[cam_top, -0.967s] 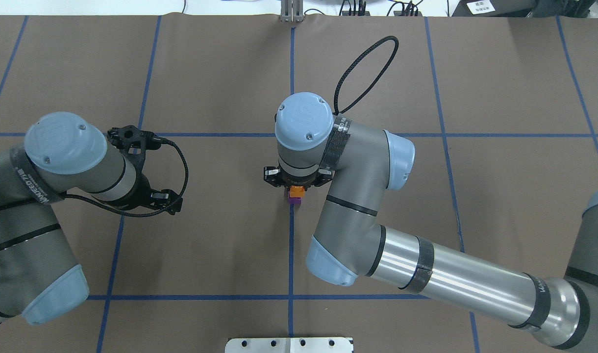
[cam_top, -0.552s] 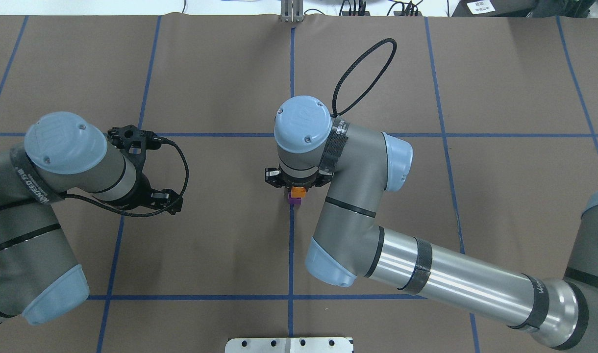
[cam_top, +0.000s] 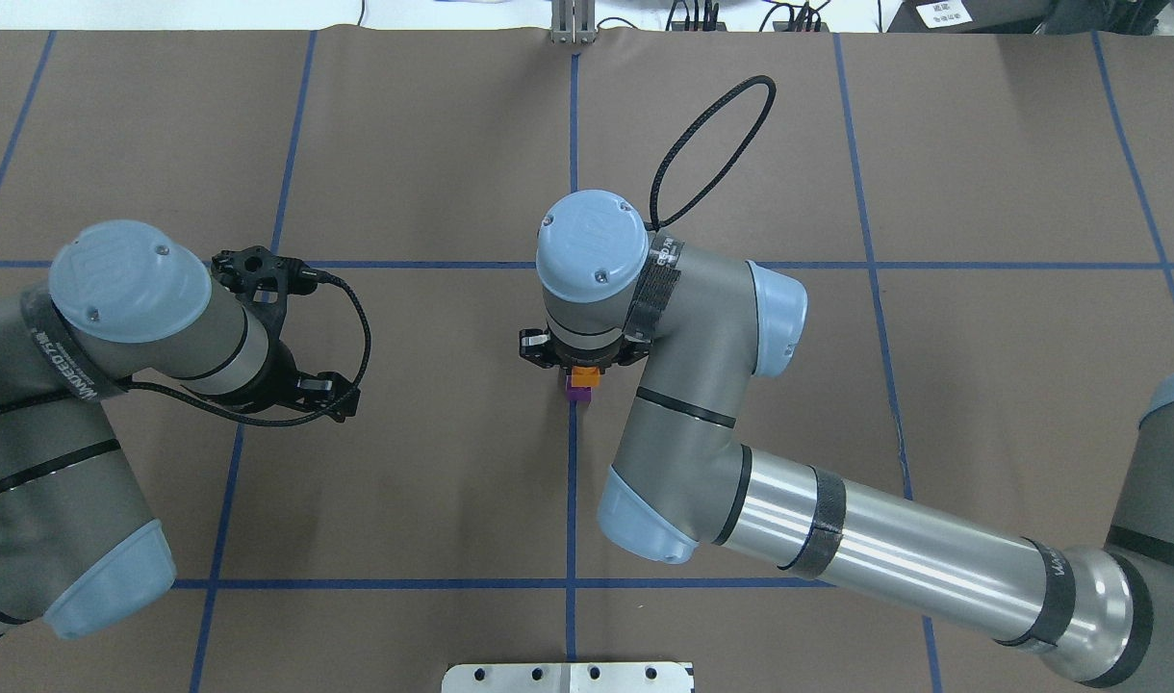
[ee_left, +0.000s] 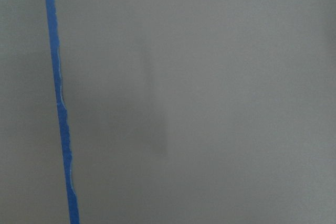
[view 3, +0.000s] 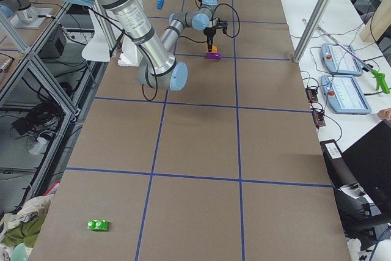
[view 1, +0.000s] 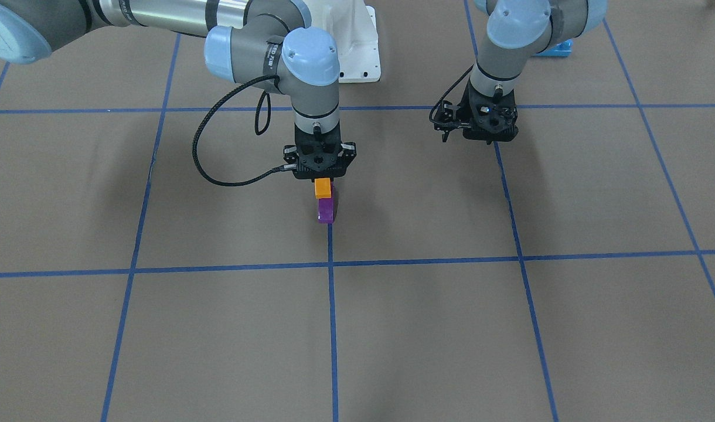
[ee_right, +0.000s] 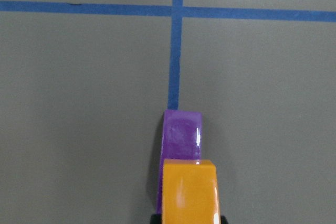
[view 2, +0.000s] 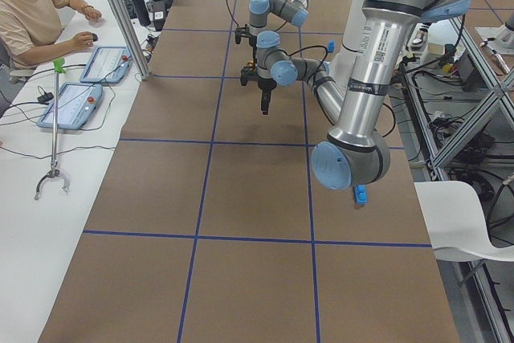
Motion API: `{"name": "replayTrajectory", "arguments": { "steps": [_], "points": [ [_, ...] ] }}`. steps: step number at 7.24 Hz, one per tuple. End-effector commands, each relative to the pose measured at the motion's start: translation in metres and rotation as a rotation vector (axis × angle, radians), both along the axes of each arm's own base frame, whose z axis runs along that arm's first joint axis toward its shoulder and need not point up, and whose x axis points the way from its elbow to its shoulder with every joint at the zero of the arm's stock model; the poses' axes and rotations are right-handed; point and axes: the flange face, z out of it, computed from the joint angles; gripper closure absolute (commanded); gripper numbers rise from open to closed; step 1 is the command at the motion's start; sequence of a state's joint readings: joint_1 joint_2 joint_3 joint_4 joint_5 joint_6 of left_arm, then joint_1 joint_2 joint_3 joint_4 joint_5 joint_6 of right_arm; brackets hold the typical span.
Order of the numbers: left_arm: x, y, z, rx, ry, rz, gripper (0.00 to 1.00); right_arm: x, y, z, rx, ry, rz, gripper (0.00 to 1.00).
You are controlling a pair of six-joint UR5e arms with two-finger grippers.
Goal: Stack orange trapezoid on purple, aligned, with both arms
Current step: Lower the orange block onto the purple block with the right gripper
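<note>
The purple brick (view 1: 326,211) sits on the table at the middle blue tape line; it also shows in the overhead view (cam_top: 576,390) and the right wrist view (ee_right: 182,134). My right gripper (view 1: 323,185) is shut on the orange trapezoid (view 1: 322,188) and holds it directly over the purple brick, close above or just touching it. In the right wrist view the orange trapezoid (ee_right: 189,190) covers the purple brick's near part. My left gripper (view 1: 487,138) hangs over bare table far off to the side, holding nothing, its fingers seemingly apart.
A small blue brick (view 3: 160,1) lies near the robot base. A green brick (view 3: 97,225) lies far down the table. A metal plate (cam_top: 568,677) sits at the near edge. An operator (view 2: 32,6) sits beside the table.
My right gripper has sunk a little with the orange trapezoid, bringing it closer to the purple brick. The left arm has not moved.
</note>
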State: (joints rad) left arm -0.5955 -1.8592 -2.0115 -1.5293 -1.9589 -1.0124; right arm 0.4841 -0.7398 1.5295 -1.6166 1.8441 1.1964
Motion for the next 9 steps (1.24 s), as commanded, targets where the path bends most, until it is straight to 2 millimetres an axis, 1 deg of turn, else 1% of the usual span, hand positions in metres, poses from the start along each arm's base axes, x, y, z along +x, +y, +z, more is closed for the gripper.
{"name": "replayTrajectory", "arguments": {
  "steps": [1, 2, 3, 6, 9],
  "points": [
    [0.000, 0.000, -0.001, 0.000, 0.001, -0.001, 0.00, -0.001, 0.000, 0.001, -0.001, 0.001, -0.001, 1.00],
    [0.000, 0.000, -0.001, 0.000, 0.001, -0.001, 0.00, 0.000, 0.001, -0.009, 0.006, -0.013, -0.004, 1.00],
    [0.000, 0.000, 0.000, -0.001, 0.000, -0.001, 0.00, -0.001, 0.000, -0.012, 0.006, -0.014, -0.002, 1.00],
    [0.000, 0.000, -0.001, 0.000, 0.001, -0.001, 0.00, -0.005, -0.002, -0.005, 0.000, 0.000, 0.001, 1.00],
    [0.001, 0.000, -0.002, -0.001, 0.002, -0.002, 0.00, -0.004, -0.002, -0.006, 0.003, 0.001, 0.006, 1.00]
  ]
}}
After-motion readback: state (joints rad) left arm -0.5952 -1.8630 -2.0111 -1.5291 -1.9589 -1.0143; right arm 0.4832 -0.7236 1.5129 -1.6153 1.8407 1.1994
